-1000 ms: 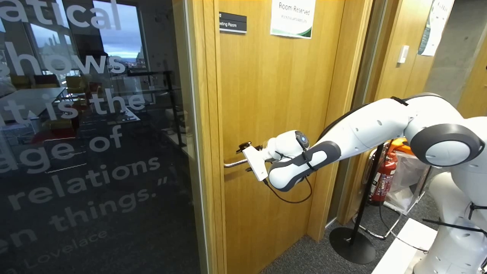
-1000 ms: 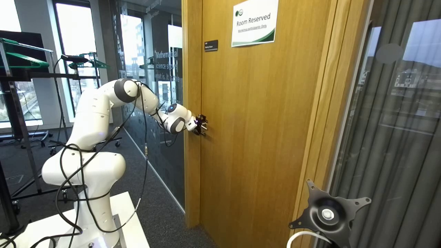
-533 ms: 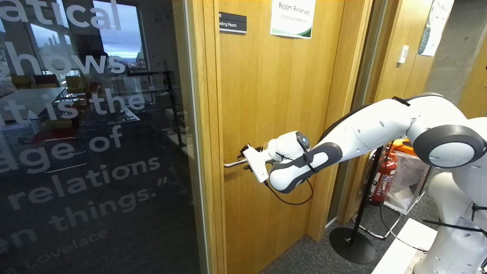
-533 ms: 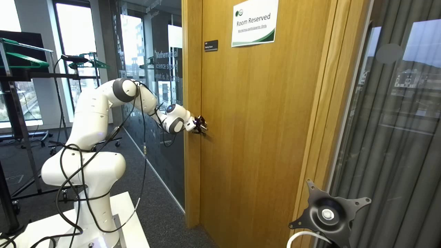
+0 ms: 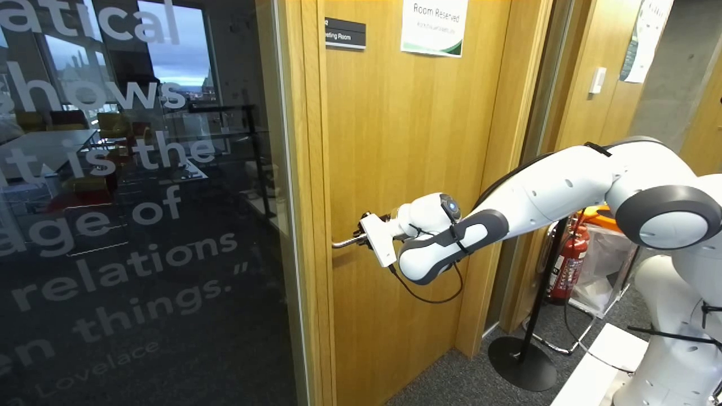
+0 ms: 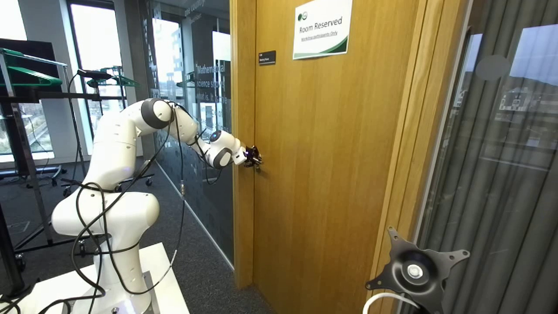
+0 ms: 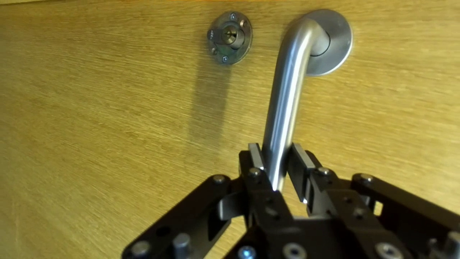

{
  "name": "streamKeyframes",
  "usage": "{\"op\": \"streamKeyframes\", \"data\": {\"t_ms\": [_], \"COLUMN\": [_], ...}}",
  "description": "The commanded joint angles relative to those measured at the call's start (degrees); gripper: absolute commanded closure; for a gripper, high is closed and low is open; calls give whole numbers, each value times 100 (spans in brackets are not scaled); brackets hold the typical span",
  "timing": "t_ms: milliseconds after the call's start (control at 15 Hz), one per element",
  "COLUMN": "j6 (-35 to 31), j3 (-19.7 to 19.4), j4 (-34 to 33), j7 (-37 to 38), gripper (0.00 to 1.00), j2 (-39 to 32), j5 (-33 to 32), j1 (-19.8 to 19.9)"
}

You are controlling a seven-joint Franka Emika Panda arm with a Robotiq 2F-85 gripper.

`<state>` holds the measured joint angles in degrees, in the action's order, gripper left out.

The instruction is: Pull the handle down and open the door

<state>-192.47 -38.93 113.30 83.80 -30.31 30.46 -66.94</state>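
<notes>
Fingers (image 7: 300, 166) clamp the handle (image 7: 286, 93) from both sides; only the wrist view clearly shows the lock (image 7: 230, 37).

In an exterior view, white lettering (image 5: 93, 221) is borne by a dark glass panel (image 5: 254, 338), and a red fire extinguisher (image 5: 574, 254) is set near a black pole (image 5: 544, 287) mounted on a round base (image 5: 530, 375). In an exterior view, green hangers (image 6: 50, 80) are seen by a metal rack (image 6: 32, 174), and grey curtains (image 6: 501, 196) are seen beyond a black bracket (image 6: 414, 271).
</notes>
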Motion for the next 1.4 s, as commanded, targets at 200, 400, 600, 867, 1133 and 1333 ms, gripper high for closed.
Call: {"op": "streamKeyframes", "data": {"t_ms": [200,400,600,867,1133,1333], "j6": [5,-11,-109,-391,-670,-668], "j3": [271,461,653,1233,1649,1912], "j4": [266,198,216,478,605,599], "j7": [549,844,1023,950,1051,1069], "gripper": [95,94,94,94,94,94], "j2": [188,126,107,140,93,122], "j5": [294,346,334,-45,-210,-228], "j1": [-14,128,255,673,1049,1268]}}
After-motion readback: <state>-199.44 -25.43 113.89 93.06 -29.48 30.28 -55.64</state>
